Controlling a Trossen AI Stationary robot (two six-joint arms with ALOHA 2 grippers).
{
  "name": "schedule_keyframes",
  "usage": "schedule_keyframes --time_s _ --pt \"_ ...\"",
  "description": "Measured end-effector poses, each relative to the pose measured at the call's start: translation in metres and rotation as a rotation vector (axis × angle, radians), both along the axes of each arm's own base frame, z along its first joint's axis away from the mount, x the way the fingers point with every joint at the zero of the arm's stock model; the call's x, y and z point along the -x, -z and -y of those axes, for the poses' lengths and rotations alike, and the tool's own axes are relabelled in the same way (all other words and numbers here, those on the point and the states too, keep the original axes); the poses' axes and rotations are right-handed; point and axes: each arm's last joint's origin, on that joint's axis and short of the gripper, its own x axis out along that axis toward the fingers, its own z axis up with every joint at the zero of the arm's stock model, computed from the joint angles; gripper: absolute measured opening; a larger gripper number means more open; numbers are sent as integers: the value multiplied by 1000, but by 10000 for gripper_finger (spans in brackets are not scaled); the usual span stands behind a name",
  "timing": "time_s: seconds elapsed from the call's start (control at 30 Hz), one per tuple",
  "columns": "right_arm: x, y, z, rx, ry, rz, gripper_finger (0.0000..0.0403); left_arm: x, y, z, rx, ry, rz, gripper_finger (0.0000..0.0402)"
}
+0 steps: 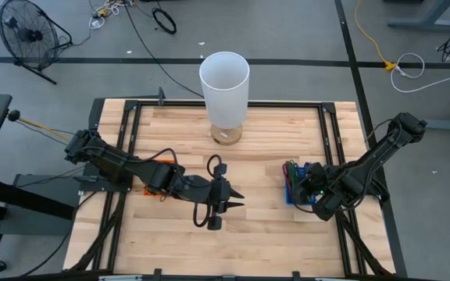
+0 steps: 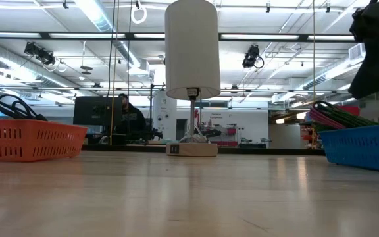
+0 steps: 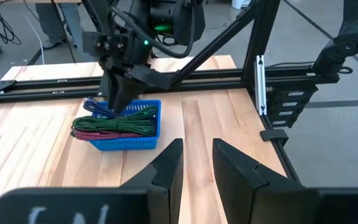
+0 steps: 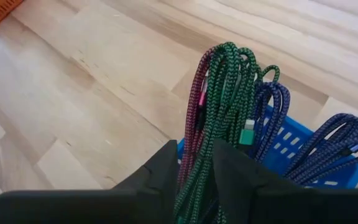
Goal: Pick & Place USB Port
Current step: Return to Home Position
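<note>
A blue basket [image 1: 289, 195] on the table's right holds coiled braided USB cables in green [image 3: 126, 124], maroon and blue. My right gripper [image 4: 194, 149] stands over the basket's left end, pointing down into the cables, with its fingers parted above the green coil. My left gripper [image 1: 239, 199] hovers open over the table's middle, pointing at the blue basket [image 3: 129, 144] and touching nothing. An orange basket [image 1: 144, 190] sits under the left arm, and it also shows in the low view [image 2: 25, 141]. My right gripper holds nothing; the green cable coil [image 4: 207, 134] is below its two fingers, several strands together, with a maroon strand [image 4: 194, 118] alongside. The fingers come from above, slanting down toward the table's left. The coil lies on the other cables in the basket.
A tall white lamp [image 1: 224, 78] stands on a wooden base at the table's far middle. Black rails frame the table's edges. Bare wood lies between the two baskets, under my left gripper.
</note>
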Motion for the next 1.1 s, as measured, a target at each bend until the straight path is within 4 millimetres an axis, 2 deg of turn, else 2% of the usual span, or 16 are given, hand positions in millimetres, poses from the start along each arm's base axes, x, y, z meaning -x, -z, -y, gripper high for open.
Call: schedule_keyframes --time_s 0.17,0.3,0.43,0.6,0.77,0.9,1.0,1.1 --pt "-1 0 -1 48 -66 -23 106 1 2 0 -8 -2 -17 89" --pt "-5 -5 -2 132 -115 36 102 2 2 -1 -51 6 -24 89" --pt "-14 -25 -7 241 -136 160 100 4 -2 -5 -107 -75 -8 89" --pt "-32 -67 -21 383 -178 354 100 13 -5 -16 -189 -149 -54 89" --pt "-46 -90 -34 520 -324 417 100 32 -17 -41 -178 -248 -118 89" --pt "-47 -93 -38 658 -525 336 100 55 -38 -64 -127 -312 -99 89" --pt "-47 -95 -38 670 -509 348 98 74 -41 -70 -111 -335 -53 89" --pt "-45 -100 -33 643 -424 392 94 98 -27 -77 -84 -359 21 89"
